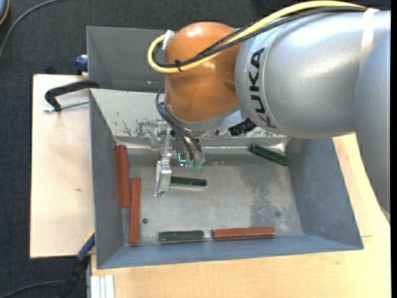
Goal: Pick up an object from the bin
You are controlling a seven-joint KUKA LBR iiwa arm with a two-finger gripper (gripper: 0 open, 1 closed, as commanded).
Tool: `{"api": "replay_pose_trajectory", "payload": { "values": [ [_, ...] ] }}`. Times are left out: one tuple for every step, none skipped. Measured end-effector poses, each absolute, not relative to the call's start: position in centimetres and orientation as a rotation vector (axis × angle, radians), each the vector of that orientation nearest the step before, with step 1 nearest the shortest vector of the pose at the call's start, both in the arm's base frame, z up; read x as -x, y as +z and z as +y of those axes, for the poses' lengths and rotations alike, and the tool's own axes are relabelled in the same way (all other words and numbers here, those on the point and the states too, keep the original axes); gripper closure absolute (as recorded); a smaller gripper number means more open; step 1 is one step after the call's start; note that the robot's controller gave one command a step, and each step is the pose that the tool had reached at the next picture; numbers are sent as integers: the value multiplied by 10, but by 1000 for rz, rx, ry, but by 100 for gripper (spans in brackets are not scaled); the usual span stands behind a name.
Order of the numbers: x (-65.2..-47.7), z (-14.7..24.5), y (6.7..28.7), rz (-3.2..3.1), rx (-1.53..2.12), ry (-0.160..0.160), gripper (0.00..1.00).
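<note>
Dark green stick (188, 182) lies on the bin (260, 197) floor just right of your gripper (162, 182); you cannot tell whether the gripper is spread or closed.

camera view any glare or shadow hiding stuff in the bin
Camera view: glare on the silver arm and its orange cover; the bin's back wall shines bright; the arm shades the back right corner by the dark green stick.

Dk-green bar (188, 182) flat, mid bin (322, 191)
</note>
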State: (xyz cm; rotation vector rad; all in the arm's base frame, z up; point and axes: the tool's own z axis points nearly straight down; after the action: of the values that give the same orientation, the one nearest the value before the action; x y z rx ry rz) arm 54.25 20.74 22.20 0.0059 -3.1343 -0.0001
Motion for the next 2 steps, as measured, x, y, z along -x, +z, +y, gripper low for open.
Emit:
{"api": "replay_pose_trajectory", "payload": {
  "values": [
    [-557, 155, 140, -3127, 231, 4, 0],
    [-586, 94, 70, -3124, -318, 0, 0]
  ]
}}
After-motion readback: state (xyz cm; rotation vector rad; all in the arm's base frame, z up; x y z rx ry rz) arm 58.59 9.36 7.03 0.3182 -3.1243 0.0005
